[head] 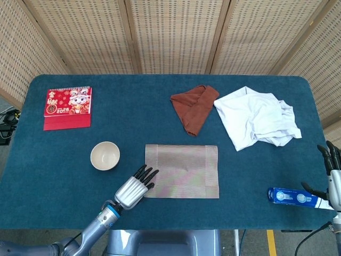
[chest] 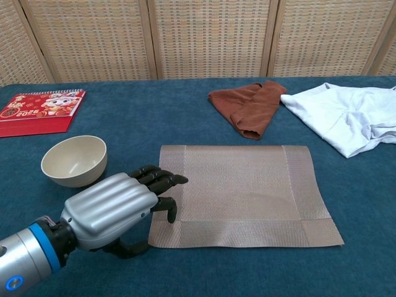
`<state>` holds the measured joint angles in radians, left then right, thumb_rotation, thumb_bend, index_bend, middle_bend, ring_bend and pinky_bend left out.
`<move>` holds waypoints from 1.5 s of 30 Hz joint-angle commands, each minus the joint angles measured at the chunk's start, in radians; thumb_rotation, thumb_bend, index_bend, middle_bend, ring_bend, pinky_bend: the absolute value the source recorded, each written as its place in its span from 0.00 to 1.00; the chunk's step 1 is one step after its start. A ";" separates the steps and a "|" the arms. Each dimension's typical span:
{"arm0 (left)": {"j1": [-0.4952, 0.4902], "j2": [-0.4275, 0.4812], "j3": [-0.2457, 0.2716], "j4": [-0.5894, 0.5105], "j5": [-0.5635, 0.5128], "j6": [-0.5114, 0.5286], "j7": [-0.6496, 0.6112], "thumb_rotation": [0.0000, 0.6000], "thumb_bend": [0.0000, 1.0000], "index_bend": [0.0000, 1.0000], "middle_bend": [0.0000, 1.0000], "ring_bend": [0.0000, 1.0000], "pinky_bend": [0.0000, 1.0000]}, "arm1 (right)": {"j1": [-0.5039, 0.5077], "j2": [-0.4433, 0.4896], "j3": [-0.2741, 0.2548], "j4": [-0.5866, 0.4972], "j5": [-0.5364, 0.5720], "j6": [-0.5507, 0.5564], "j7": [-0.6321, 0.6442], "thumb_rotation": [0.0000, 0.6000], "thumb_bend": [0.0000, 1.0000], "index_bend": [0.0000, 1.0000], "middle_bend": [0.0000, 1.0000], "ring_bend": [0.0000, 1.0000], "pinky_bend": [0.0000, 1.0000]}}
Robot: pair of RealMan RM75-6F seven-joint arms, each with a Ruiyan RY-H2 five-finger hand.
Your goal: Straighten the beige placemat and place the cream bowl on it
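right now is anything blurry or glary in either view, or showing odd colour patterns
Head view: sharp, evenly lit, but the placemat shows pink-green moiré banding. Chest view: also sharp, soft shadows only, a mild sheen on the left hand; the placemat looks plain beige there.

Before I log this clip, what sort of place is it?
Likely a staged tabletop test setup: a blue-covered table with woven screen panels behind, holding household props such as a placemat and bowl.

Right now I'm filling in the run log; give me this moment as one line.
left robot hand: fingers on beige placemat left edge | cream bowl: off placemat, on table | right robot hand: idle, open
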<state>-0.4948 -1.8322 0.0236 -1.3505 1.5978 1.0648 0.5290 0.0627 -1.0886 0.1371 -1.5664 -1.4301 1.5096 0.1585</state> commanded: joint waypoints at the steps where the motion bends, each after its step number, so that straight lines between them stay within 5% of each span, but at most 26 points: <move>1: -0.001 -0.006 -0.001 0.005 -0.002 0.004 0.003 1.00 0.34 0.37 0.00 0.00 0.00 | 0.000 0.001 -0.001 -0.001 -0.001 -0.001 0.002 1.00 0.14 0.13 0.00 0.00 0.01; 12: -0.004 -0.034 0.001 0.036 -0.004 0.019 0.007 1.00 0.42 0.41 0.00 0.00 0.00 | 0.001 0.001 -0.003 -0.003 -0.003 -0.006 0.006 1.00 0.14 0.13 0.00 0.00 0.01; 25: -0.005 -0.060 -0.008 0.081 -0.006 0.049 0.007 1.00 0.48 0.61 0.00 0.00 0.00 | 0.001 0.010 -0.005 -0.010 -0.004 -0.012 0.028 1.00 0.14 0.13 0.00 0.00 0.01; 34: -0.024 -0.038 -0.033 0.068 -0.010 0.056 -0.001 1.00 0.48 0.62 0.00 0.00 0.00 | 0.003 0.012 -0.006 -0.007 0.002 -0.023 0.030 1.00 0.14 0.13 0.00 0.00 0.02; 40: -0.068 -0.006 -0.094 0.033 -0.029 0.039 -0.008 1.00 0.49 0.63 0.00 0.00 0.00 | 0.007 0.012 0.000 -0.001 0.025 -0.038 0.024 1.00 0.14 0.13 0.00 0.00 0.02; 45: -0.139 0.042 -0.206 -0.024 -0.082 -0.003 0.011 1.00 0.48 0.63 0.00 0.00 0.00 | 0.008 0.012 0.008 0.008 0.044 -0.046 0.025 1.00 0.14 0.13 0.00 0.00 0.02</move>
<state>-0.5993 -1.8154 -0.1354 -1.3485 1.5434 1.0839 0.5282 0.0699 -1.0764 0.1434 -1.5606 -1.3884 1.4655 0.1830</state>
